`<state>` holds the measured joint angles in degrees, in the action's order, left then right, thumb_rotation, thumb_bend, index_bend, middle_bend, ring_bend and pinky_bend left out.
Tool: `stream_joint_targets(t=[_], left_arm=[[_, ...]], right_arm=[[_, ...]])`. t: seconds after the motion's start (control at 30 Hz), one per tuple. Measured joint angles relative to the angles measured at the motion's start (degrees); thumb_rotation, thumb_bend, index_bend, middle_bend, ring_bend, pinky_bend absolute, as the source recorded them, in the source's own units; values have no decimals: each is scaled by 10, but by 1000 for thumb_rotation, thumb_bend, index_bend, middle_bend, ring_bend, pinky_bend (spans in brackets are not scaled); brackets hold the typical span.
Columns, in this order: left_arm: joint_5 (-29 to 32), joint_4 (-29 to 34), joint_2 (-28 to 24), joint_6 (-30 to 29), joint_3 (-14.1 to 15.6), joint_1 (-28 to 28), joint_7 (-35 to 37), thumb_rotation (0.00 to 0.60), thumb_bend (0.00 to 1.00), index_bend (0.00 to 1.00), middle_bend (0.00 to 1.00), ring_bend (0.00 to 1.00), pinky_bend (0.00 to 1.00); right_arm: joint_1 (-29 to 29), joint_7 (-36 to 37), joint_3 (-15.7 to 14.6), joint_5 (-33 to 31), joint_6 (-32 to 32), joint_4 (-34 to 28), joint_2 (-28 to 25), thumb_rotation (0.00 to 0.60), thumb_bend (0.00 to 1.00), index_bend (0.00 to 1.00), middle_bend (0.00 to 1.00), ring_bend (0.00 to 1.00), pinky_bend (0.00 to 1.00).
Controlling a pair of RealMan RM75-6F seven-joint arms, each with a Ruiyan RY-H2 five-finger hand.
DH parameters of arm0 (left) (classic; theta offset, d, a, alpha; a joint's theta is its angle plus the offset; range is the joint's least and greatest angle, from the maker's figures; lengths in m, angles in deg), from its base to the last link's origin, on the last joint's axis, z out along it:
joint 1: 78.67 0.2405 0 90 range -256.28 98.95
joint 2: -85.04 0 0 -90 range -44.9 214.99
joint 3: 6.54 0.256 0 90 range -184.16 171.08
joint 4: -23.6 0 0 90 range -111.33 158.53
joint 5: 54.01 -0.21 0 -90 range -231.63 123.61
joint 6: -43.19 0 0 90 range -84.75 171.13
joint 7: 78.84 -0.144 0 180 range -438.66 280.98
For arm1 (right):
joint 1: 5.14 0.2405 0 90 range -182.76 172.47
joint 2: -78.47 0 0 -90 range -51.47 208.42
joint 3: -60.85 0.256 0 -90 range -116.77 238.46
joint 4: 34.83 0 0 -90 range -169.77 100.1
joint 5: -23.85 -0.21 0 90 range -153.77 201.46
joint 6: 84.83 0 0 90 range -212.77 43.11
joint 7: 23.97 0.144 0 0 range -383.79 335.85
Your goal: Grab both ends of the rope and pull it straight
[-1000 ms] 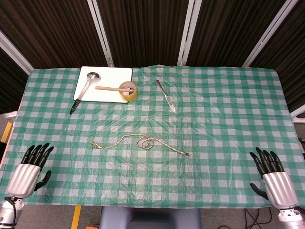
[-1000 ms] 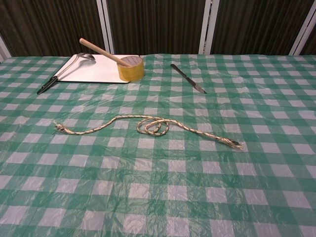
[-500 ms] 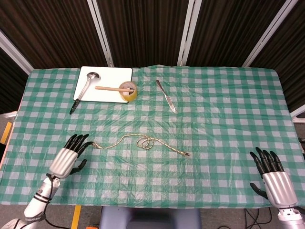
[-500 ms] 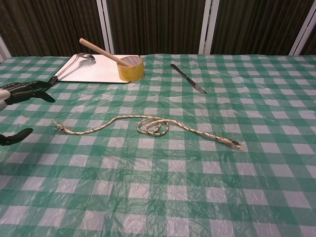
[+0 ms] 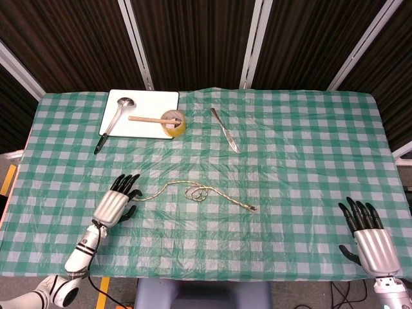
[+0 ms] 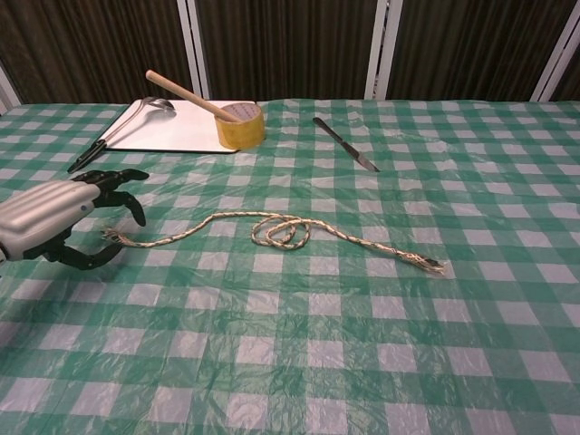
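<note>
Left hand point(image 5: 116, 204) moved in beside rope point(image 5: 193, 192) end, fingers spread, empty; right hand point(image 5: 368, 237) spread, unmoved

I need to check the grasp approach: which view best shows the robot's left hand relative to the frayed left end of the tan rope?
The chest view: the left hand shows side-on, fingers apart around the tan rope's frayed left end, not yet closed. The head view shows the hand from above, covering that end.

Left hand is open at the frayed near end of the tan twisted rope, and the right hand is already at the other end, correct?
Not quite. The left hand is open at the tan twisted rope's frayed end, but the right hand is far from the other end, near the table's right edge, as the head view shows.
</note>
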<state>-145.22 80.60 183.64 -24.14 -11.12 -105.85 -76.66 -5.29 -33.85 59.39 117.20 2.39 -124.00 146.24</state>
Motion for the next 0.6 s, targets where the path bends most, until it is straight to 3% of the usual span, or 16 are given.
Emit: stream_joint_targets(t=[0.6], left_arm=[[40, -66, 37, 23, 0, -19, -22, 600, 449, 492, 18, 0, 75]], right_arm=[[3, -6, 2, -11, -9, -6, -2, 600, 257, 0, 0, 0, 0]])
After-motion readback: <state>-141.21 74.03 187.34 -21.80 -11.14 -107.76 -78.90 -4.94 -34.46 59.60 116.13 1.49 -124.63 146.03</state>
